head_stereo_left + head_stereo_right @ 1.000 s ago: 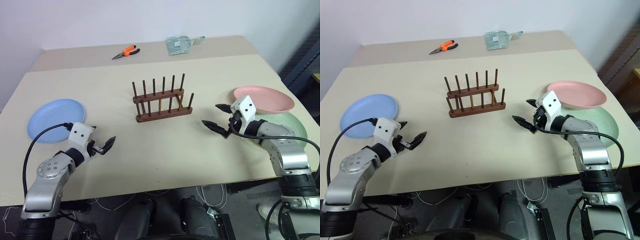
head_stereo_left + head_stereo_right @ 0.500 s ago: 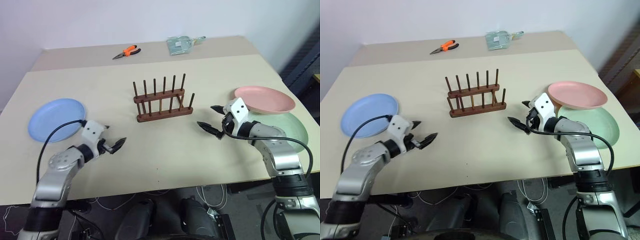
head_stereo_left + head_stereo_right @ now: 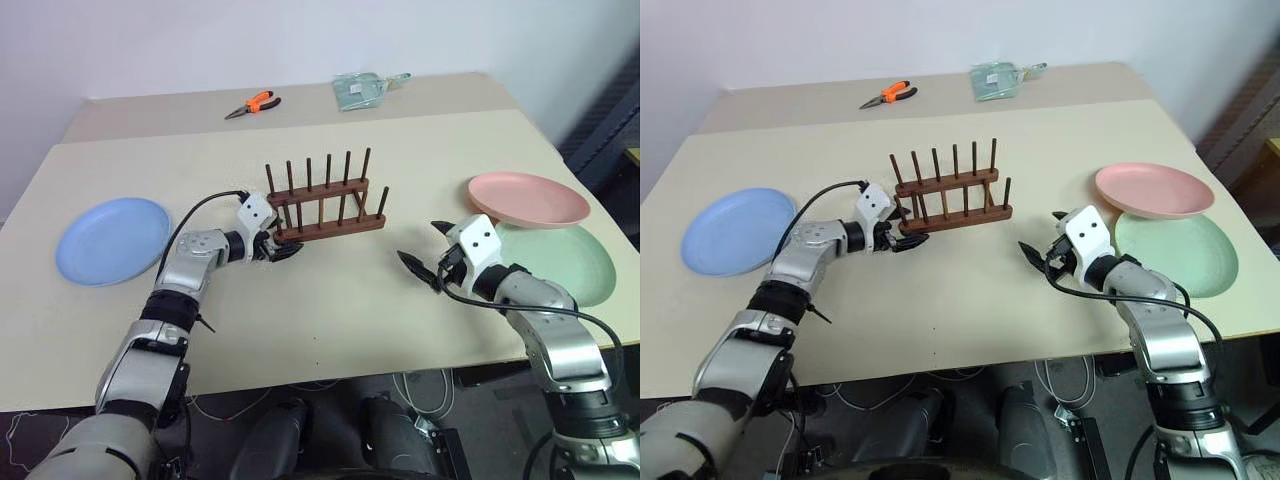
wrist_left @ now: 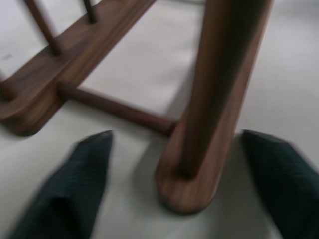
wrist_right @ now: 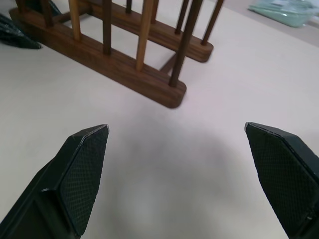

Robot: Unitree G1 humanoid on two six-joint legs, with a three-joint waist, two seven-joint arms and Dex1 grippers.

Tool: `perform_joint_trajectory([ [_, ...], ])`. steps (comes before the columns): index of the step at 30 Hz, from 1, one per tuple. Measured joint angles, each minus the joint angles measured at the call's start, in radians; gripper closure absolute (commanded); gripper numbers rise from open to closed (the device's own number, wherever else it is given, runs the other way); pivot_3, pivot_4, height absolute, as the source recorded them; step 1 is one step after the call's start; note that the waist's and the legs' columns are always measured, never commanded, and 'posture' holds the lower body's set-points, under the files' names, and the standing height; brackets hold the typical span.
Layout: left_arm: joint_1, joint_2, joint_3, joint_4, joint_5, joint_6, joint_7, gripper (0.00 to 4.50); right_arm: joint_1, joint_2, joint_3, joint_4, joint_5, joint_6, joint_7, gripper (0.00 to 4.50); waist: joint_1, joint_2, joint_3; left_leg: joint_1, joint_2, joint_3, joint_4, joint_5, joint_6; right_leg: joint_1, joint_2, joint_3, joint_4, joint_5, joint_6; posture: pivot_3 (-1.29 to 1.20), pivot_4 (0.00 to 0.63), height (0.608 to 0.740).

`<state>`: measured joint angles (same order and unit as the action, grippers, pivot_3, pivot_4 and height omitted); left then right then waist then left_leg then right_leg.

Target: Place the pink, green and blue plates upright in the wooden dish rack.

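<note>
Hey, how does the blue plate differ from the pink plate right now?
The blue plate is light blue and lies alone, flat on the table, on the robot's left. The pink plate is salmon pink, on the robot's right, and its near edge overlaps the green plate rather than lying clear. Both are round, shallow, about equal in size, and neither stands in the wooden dish rack yet.

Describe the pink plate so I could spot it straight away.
Start at the beige table and look to its right edge, past the small dark wooden peg rack. The round, shallow salmon-pink plate lies there, partly overlapping the mint-green plate, farther back than it.
</note>
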<state>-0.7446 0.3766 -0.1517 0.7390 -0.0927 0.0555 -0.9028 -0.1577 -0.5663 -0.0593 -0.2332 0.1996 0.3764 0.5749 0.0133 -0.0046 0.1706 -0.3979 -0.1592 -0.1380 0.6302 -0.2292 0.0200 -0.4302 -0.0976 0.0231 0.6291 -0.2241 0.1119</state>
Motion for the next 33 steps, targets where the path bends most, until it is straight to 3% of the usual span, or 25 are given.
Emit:
perform_joint_trajectory([
  [4, -0.005, -0.012, -0.007, 0.014, 0.011, -0.038, -0.032, 3.72, 0.001, 0.000, -0.001, 0.000, -0.002, -0.001, -0.013, 0.00, 0.000, 0.000, 0.000, 0.002, 0.000, 0.000, 0.000, 0.000, 0.000, 0.002, 0.000, 0.000, 0.000, 0.000, 0.000, 0.00, 0.150, 0.740],
  [8, 0.033, 0.014, -0.015, -0.047, 0.019, -0.044, -0.085, 3.71, 0.001, -0.003, -0.002, 0.005, -0.009, -0.011, -0.018, 0.00, -0.003, 0.000, 0.000, 0.002, 0.000, 0.000, -0.001, 0.000, 0.000, 0.002, 0.000, 0.000, 0.000, 0.000, 0.000, 0.00, 0.150, 0.740],
  [14, 0.168, 0.065, -0.045, -0.298, -0.008, 0.008, -0.224, 3.71, 0.035, -0.055, -0.062, 0.028, -0.022, -0.024, -0.015, 0.00, 0.000, 0.000, 0.000, 0.002, 0.000, 0.000, -0.001, 0.000, 0.001, 0.002, 0.000, 0.000, 0.000, 0.000, 0.000, 0.00, 0.150, 0.740],
  [21, 0.227, 0.099, -0.077, -0.425, -0.013, 0.051, -0.287, 0.11, 0.083, -0.106, -0.125, 0.070, -0.029, -0.056, 0.007, 0.00, -0.004, 0.000, 0.000, 0.002, 0.000, 0.000, -0.001, -0.001, 0.001, 0.002, 0.000, 0.001, 0.000, 0.000, 0.000, 0.00, 0.150, 0.740],
  [25, 0.236, 0.120, -0.069, -0.433, -0.001, 0.051, -0.243, 0.02, 0.088, -0.116, -0.124, 0.070, -0.028, -0.057, 0.031, 0.00, -0.004, 0.000, 0.000, 0.003, 0.001, 0.000, -0.001, -0.001, 0.001, 0.002, 0.000, 0.001, 0.000, 0.000, 0.000, 0.00, 0.150, 0.740],
  [28, 0.301, 0.176, -0.044, -0.513, -0.018, 0.097, -0.226, 0.92, 0.122, -0.123, -0.121, 0.035, 0.003, -0.035, 0.086, 0.88, -0.009, 0.000, 0.000, 0.004, 0.001, 0.000, -0.003, -0.001, 0.001, 0.002, 0.000, 0.001, 0.000, -0.001, 0.000, 0.00, 0.150, 0.740],
  [33, 0.444, 0.252, 0.016, -0.688, -0.080, 0.220, -0.208, 3.46, 0.180, -0.156, -0.101, -0.053, 0.053, 0.018, 0.178, 3.50, -0.021, 0.001, -0.001, 0.006, 0.002, 0.000, -0.003, -0.001, 0.000, 0.004, 0.001, 0.002, 0.000, -0.001, 0.000, 0.00, 0.150, 0.740],
])
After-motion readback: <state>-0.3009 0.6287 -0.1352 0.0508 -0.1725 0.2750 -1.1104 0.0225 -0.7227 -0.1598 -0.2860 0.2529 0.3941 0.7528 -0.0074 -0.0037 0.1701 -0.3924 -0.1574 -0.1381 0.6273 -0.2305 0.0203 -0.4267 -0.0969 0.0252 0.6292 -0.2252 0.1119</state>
